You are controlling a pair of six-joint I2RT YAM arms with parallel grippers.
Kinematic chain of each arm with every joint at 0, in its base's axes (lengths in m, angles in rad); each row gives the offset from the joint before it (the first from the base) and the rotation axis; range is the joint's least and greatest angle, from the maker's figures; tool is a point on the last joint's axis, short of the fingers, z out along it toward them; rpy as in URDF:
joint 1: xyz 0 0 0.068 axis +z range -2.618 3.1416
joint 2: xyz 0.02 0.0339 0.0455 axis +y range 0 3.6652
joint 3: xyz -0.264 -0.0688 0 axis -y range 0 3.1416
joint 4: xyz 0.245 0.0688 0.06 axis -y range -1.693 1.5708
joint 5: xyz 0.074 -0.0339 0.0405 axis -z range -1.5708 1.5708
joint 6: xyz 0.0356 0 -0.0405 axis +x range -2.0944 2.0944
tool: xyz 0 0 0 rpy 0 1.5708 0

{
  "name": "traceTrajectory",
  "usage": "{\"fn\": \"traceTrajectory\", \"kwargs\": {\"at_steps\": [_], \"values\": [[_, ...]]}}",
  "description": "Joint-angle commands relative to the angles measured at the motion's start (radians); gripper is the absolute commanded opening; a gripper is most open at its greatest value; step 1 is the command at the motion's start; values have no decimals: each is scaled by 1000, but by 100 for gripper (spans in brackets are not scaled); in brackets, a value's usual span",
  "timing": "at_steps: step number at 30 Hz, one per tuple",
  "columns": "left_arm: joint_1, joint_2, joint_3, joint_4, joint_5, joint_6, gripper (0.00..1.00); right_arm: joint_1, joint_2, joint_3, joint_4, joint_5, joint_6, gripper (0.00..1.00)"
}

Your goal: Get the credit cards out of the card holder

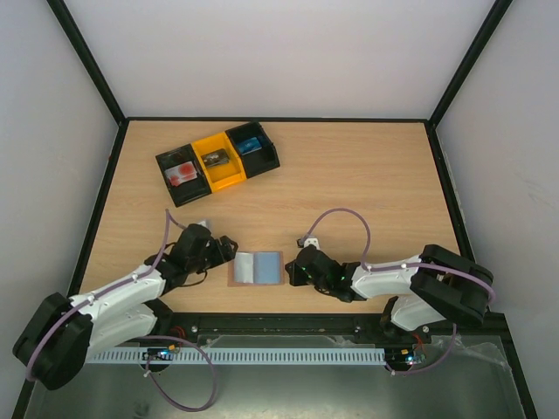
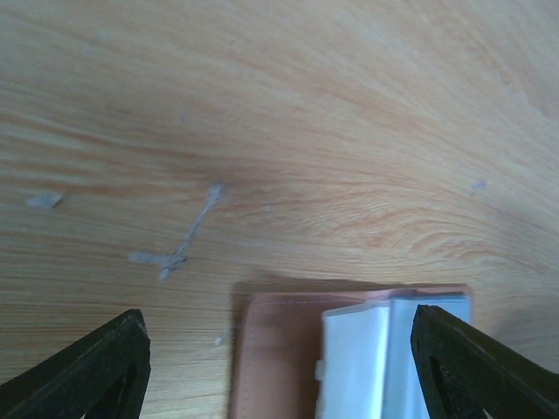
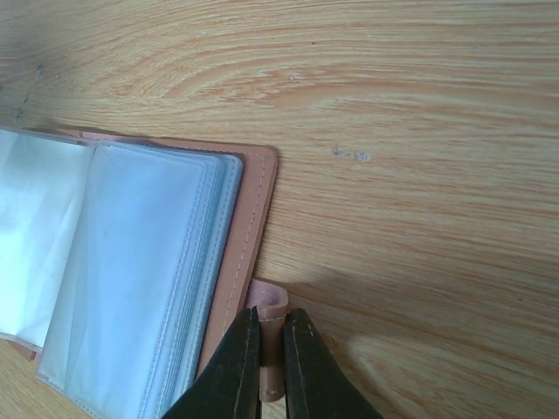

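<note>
Right end effector (image 3: 272, 316) clamped on card holder (image 3: 148, 262), left end effector (image 2: 278, 321) apart, bins (image 1: 218, 157) behind.

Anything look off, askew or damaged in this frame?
Nothing spilled or damaged. Only oddity: grey fluff-like streaks on the table just beyond the open card holder. The right pincer grips the holder only by its small tab.

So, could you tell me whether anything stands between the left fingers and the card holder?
Nothing visible does: the open left fingers sit right at the edge of the card holder on the table.
</note>
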State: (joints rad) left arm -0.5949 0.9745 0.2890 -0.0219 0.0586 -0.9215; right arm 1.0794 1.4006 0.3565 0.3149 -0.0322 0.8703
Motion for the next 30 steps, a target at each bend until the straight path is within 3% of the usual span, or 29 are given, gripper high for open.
{"fn": "traceTrajectory", "kwargs": {"at_steps": [1,11,23,30], "values": [[4,53,-44,61,31,-26,83,-1,-10,-22,9,-4,16,7],[4,168,-51,232,185,-59,83,-1,-16,-32,27,-8,23,7],[4,-9,-42,210,273,-110,82,0,-4,-33,41,-9,21,8],[3,-11,-70,323,337,-170,82,-1,-8,-35,48,-11,25,9]]}}
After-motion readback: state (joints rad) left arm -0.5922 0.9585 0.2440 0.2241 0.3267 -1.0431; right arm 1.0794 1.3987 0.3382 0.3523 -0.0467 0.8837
